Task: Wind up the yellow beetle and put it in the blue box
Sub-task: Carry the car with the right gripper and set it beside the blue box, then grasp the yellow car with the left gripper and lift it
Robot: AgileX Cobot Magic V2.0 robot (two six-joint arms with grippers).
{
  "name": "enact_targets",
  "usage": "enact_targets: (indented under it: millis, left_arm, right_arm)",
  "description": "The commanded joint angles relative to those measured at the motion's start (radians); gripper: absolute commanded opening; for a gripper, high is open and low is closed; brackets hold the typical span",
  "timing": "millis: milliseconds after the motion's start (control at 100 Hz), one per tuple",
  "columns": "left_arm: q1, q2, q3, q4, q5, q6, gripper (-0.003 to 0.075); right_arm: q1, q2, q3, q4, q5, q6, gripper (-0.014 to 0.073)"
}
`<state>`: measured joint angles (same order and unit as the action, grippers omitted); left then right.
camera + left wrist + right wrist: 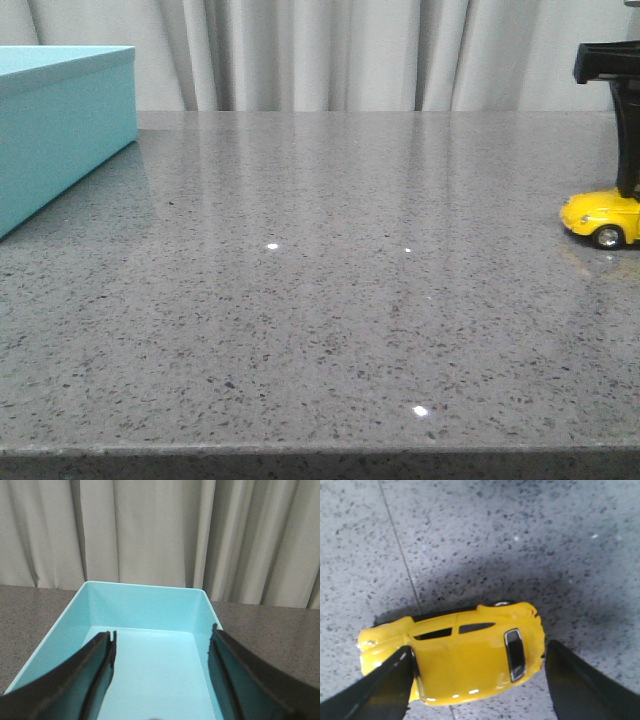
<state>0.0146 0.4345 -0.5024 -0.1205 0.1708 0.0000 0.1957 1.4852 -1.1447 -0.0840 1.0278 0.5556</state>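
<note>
Beneath left claw (161, 672), lidless blue box (145, 610).

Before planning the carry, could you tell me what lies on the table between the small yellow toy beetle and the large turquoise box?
Front view: only bare speckled grey tabletop lies between the beetle and the box.

Left gripper (161, 670) fingers (95, 672) spread apart (nothing between) over open blue box (145, 605); grey tabletop (270, 635), curtain (160, 530) above.
</note>
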Motion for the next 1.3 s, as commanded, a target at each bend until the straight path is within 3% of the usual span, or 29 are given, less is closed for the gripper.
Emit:
enact_targets:
  millis: [0,200,560,1290]
  left_arm:
    - [0.001,0.015,-0.040,-0.008,-0.085,0.000,0.0400]
    - [0.001,0.015,-0.040,-0.008,-0.089,0.000,0.0400]
    - [0.001,0.015,-0.040,-0.008,-0.087,0.000,0.0400]
    - [0.001,0.017,-0.040,-0.008,-0.077,0.000,0.0400]
  right_arm:
    - [-0.009,-0.049,-0.020,-0.050,0.004,-0.027,0.0540]
    - [0.060,-0.283,-0.141,0.148,0.063,-0.175,0.0540]
    - [0.097,-0.680,-0.138,0.155,0.013,-0.192,0.0540]
    - [0.097,-0.711,-0.133,0.166,0.054,-0.190,0.0540]
